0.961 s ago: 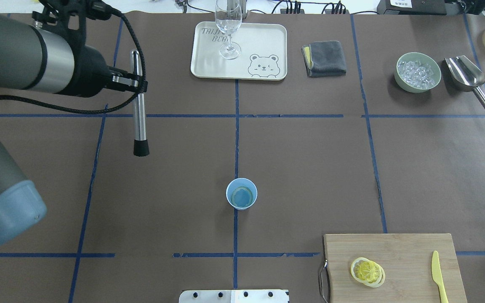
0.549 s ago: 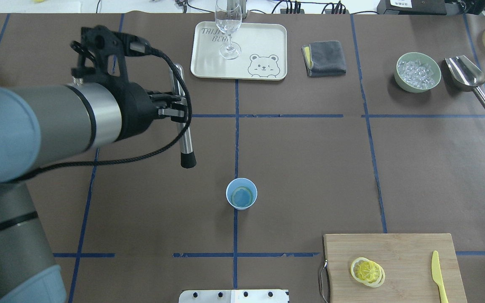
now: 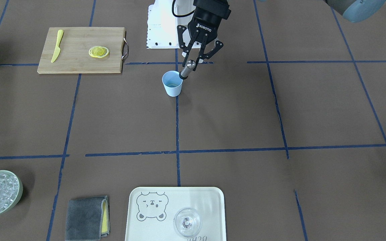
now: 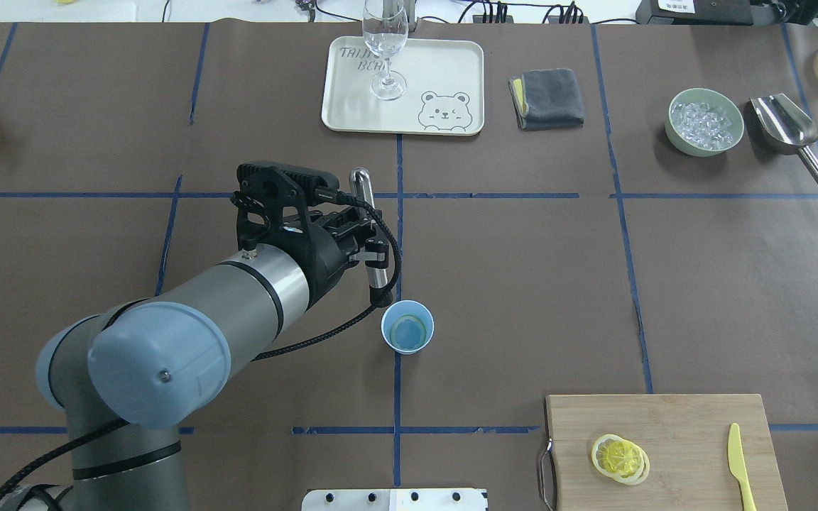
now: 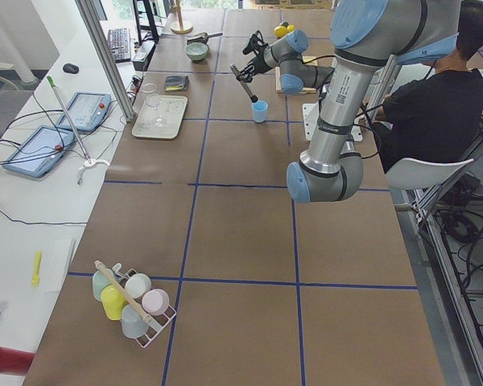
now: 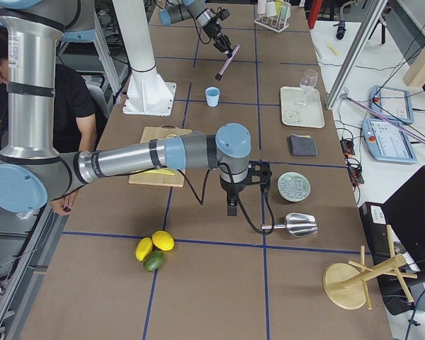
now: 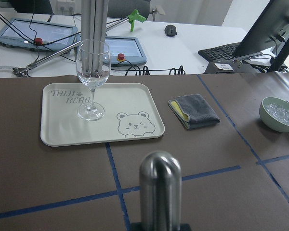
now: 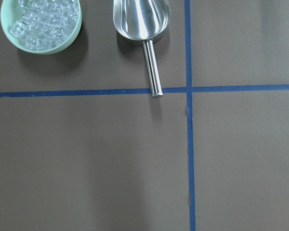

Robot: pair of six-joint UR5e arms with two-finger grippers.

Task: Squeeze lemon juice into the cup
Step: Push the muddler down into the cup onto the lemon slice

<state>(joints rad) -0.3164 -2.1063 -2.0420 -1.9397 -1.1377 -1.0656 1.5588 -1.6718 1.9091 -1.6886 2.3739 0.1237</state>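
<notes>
For the right gripper (image 6: 231,207), I cannot tell its jaws' state. The left gripper (image 3: 193,63) pinches a tilted muddler (image 4: 361,187), tip at the rim of the cup (image 4: 407,326). The lemon (image 4: 620,458) lies well apart from the cup, ungripped.

I see the light-blue cup (image 4: 407,326) upright, well apart from the wooden board (image 4: 686,426), where the cut lemon (image 4: 620,458) lies flat

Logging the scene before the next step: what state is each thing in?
left gripper: shut on steel muddler
steel muddler: tilted, black tip near cup rim
cup: upright
lemon: sliced, on cutting board
wine glass: upright, empty
bowl: holds ice
scoop: empty
right gripper: cannot tell
</notes>
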